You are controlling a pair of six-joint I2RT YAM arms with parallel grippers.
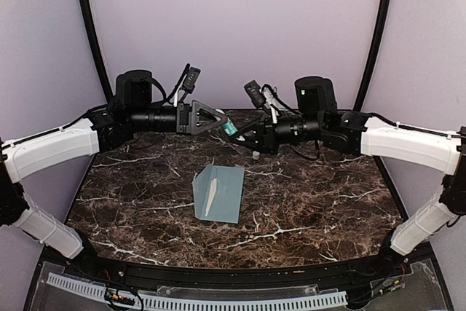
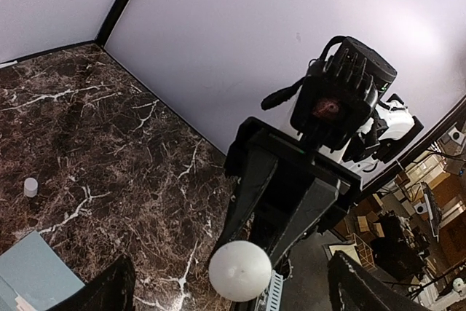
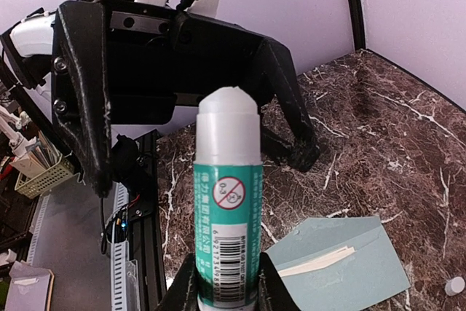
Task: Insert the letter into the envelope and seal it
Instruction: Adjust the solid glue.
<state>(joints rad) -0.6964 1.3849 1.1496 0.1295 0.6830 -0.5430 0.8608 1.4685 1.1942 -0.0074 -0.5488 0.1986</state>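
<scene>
We see a dark, white-veined marble tabletop (image 1: 320,194) from above, with two arms reaching in from either side and meeting over its far half.

The left gripper (image 1: 217,119) hangs in the air with its jaws spread wide and the tip of the right gripper's glue stick between them. It points towards the right gripper, close to it.

The right gripper (image 3: 227,293) pinches a glue stick (image 3: 227,209) by its lower end. The stick is white with a green label and has no cap on it. From the right wrist camera it stands upright between the two fingers (image 3: 271,289), its pale rounded tip inside the gaping left gripper. From the left wrist camera we see that tip end-on, as a white disc. The stick is held above the tabletop and touches nothing else.

The envelope (image 1: 218,193), pale blue-grey, lies flat near the middle of the tabletop. It is nearer to the arm bases than both grippers are. Neither gripper touches it. A narrow, lighter strip (image 1: 210,198) runs along it. We cannot tell whether this is the edge of a sheet inside or part of the flap.

A small white cylinder (image 1: 256,156) stands on the tabletop between the envelope and the right gripper, apart from both.
</scene>
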